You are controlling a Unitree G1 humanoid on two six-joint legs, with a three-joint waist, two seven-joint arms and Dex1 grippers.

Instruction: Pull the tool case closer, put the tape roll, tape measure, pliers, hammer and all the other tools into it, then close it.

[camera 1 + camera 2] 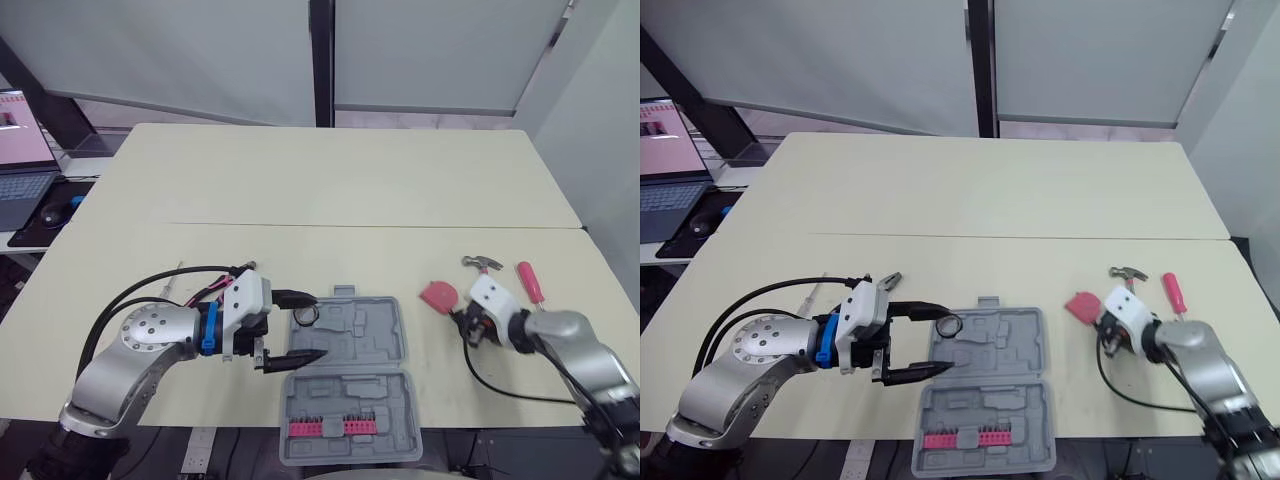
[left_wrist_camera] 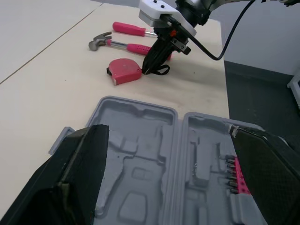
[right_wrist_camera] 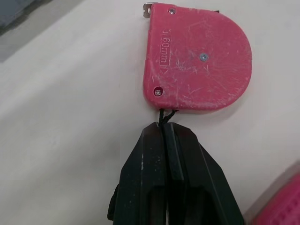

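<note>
— So, which step am I on?
— Packing, I'd judge. Your right hand [image 3: 162, 132] is pinched shut on the black cord of the tape measure [image 1: 438, 295], which lies on the surface [image 1: 330, 190] just right of the tool case [image 1: 375, 330], open and near you.
— And next?
— Drag it by the cord toward the near edge and let go. Your left hand [image 1: 315, 327] gapes wide at the case's left edge, holding nothing; keep clear of it. The hammer [image 1: 483, 264] and screwdriver [image 1: 530, 282] lie just past your right hand.

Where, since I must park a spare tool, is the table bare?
Bare: the far half of the table, beyond the seam, and the strip between tool case and tape measure. Crowded: near right, with hammer, screwdriver and right gripper; left gripper over the case's left edge.
</note>
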